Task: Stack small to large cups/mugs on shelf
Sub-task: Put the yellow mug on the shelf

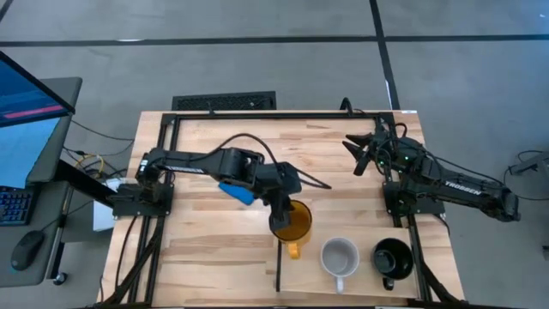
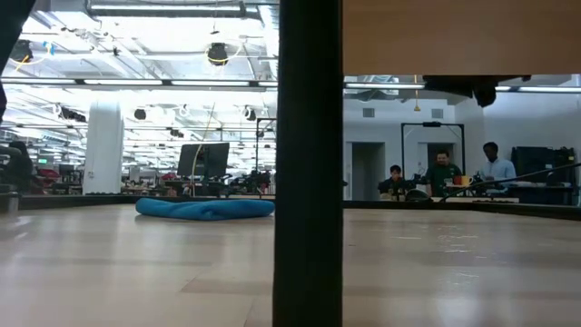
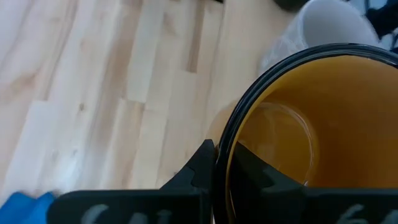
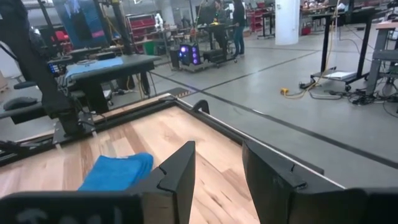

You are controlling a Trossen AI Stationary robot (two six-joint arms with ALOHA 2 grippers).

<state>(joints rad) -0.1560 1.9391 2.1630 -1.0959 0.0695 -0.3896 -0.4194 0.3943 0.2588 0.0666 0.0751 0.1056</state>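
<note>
From above, the left gripper [image 1: 281,216] pinches the rim of the yellow mug [image 1: 292,225], just right of the black divider strip [image 1: 278,273] on the wooden shelf [image 1: 360,193]; the white mug [image 1: 340,258] and black mug [image 1: 392,258] stand in a row beside it. The right gripper [image 1: 358,154] waits spread at the far right. The low view shows a blue cloth [image 2: 205,208]. The left wrist view shows the fingers [image 3: 202,171] clamping the yellow mug's wall. The right wrist view shows parted fingers [image 4: 180,171] holding nothing.
</note>
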